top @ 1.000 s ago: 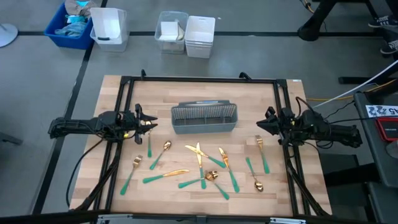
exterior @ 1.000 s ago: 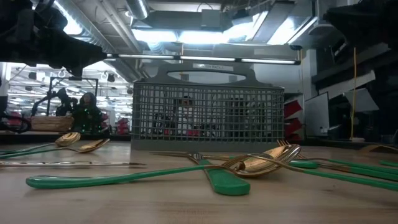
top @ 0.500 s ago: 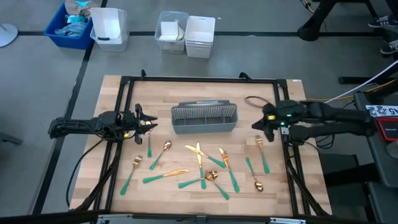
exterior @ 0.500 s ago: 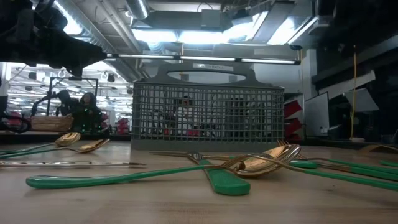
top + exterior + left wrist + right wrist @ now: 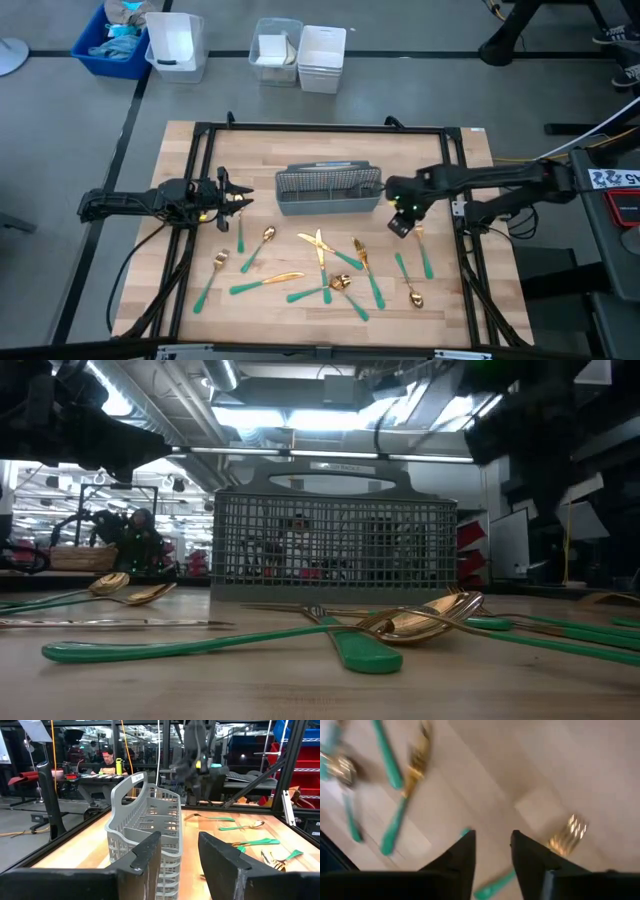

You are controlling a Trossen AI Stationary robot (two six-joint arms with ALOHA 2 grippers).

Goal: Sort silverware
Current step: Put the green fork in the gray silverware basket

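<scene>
Right gripper (image 5: 398,222) hung beside the caddy (image 5: 329,189), jaws open over the silverware (image 5: 330,268). Left gripper (image 5: 240,197) waited at the table's (image 5: 300,140) left edge, jaws also open.

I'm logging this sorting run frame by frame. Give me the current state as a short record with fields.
left gripper: open, parked at the table's left side, beside the caddy's left end
right gripper: open, above the table off the caddy's right end, close to a fork
caddy: grey mesh, upright, no silverware visible in it
silverware: scattered on the wood in front of the caddy
progress: nothing gripped yet
</scene>
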